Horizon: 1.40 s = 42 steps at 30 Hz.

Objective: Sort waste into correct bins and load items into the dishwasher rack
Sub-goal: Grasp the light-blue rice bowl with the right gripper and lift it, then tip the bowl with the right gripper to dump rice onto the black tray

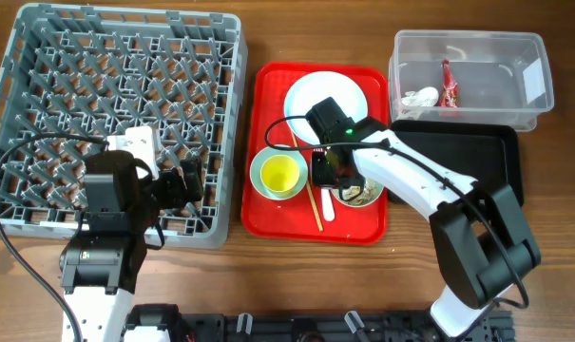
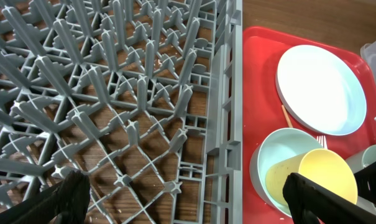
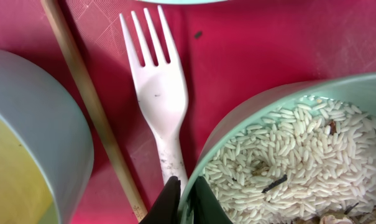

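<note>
The picture's edges cut off the rice-filled bowl (image 3: 206, 155).

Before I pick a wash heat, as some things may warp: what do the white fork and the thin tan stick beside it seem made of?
The white fork looks like moulded plastic: uniform, slightly glossy, smudged at its neck. The thin tan stick looks like wood or bamboo: matte, lengthwise grain.

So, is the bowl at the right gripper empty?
No, the right wrist view shows the green bowl holding pale rice-like food scraps.
</note>
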Motion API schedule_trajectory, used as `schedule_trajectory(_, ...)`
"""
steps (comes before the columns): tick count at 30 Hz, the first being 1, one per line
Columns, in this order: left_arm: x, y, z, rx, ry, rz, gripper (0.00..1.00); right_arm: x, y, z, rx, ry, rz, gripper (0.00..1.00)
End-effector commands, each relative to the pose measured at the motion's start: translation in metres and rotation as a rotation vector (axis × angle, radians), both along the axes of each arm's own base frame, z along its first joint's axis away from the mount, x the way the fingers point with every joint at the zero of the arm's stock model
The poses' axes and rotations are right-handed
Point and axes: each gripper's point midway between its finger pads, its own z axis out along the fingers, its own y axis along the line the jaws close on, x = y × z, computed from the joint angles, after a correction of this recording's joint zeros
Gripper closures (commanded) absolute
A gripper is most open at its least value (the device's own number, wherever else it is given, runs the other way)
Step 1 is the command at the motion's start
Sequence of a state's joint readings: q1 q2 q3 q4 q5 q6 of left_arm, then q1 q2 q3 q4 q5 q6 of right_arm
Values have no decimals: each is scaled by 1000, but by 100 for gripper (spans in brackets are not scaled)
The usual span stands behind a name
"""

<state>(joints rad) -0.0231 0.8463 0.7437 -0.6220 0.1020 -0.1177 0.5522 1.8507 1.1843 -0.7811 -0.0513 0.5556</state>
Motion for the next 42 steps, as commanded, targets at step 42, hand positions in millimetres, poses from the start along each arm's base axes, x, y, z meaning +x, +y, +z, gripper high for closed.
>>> schedule_trajectory(42, 3, 1, 9, -8, -22, 3, 0, 49, -152, 108, 963, -200, -310, 96)
